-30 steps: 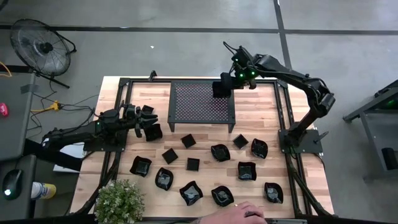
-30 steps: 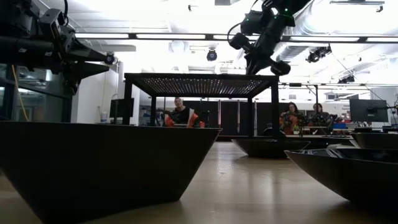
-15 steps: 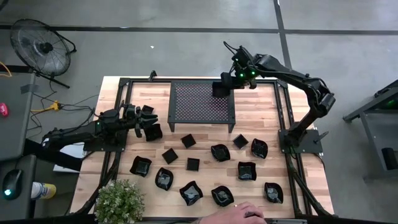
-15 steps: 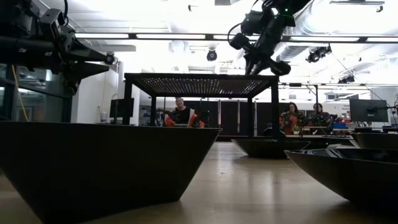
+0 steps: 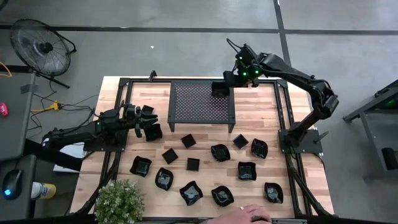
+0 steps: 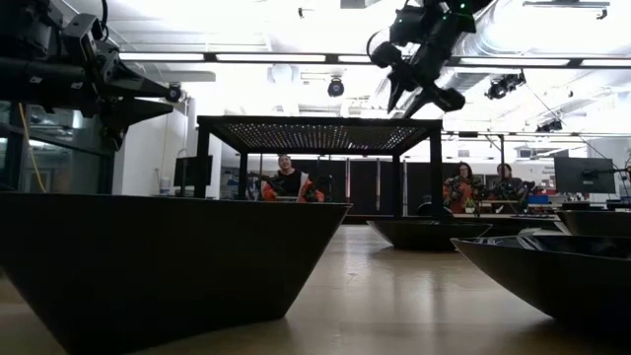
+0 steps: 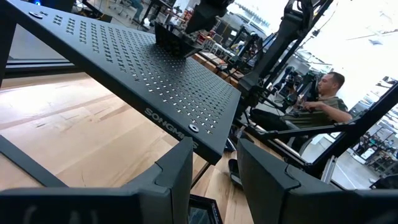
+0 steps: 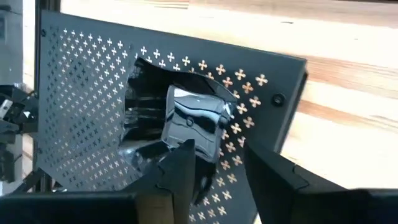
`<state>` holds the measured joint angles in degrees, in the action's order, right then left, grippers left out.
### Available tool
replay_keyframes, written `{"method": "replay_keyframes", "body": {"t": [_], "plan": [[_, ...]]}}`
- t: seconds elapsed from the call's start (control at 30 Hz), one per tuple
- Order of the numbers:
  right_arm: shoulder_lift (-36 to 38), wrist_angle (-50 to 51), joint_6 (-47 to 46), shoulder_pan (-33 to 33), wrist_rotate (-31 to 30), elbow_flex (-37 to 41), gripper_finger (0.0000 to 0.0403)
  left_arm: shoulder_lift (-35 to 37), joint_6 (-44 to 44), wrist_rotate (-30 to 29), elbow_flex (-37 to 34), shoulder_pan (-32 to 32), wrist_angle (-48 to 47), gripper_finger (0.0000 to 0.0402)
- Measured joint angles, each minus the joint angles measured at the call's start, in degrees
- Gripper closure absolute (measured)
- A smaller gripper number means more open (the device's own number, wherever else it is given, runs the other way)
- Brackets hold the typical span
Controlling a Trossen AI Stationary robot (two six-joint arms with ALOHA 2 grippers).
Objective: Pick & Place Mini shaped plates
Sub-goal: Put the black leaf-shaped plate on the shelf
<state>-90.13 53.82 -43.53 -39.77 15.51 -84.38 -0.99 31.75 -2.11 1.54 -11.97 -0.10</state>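
One glossy black mini plate (image 8: 180, 118) lies on the far right corner of the black perforated rack (image 5: 202, 102); in the high view this plate (image 5: 220, 89) sits just ahead of my right gripper (image 5: 232, 78). That gripper hovers open above it, pointing steeply down, and stands clear over the rack top in the low view (image 6: 419, 97). Several more mini plates (image 5: 219, 151) rest flat on the wooden table in front of the rack. My left gripper (image 5: 145, 117) waits open and level at the table's left side, nothing between its fingers (image 7: 214, 180).
A potted plant (image 5: 121, 200) stands at the near left corner. A person's hand (image 5: 245, 216) reaches in at the near edge. A floor fan (image 5: 40, 46) stands beyond the table's far left. One plate (image 6: 168, 266) fills the low view's foreground.
My right gripper has opened and let go of the mini plate, which stays on the rack's far right corner. The gripper has drawn slightly up and away from it. My left arm has kept still.
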Motion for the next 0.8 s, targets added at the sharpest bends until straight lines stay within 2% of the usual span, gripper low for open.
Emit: {"method": "replay_keyframes", "body": {"t": [0.4,0.8], "plan": [[7.18,14.94,4.05,4.03,-4.21,0.00,0.0268,0.00,0.00,0.00,0.00,-0.01,0.00,0.0277],[12.77,30.50,2.49,11.60,-14.12,0.36,0.0268,0.02,0.01,0.00,-0.01,0.00,0.00,0.0277]]}}
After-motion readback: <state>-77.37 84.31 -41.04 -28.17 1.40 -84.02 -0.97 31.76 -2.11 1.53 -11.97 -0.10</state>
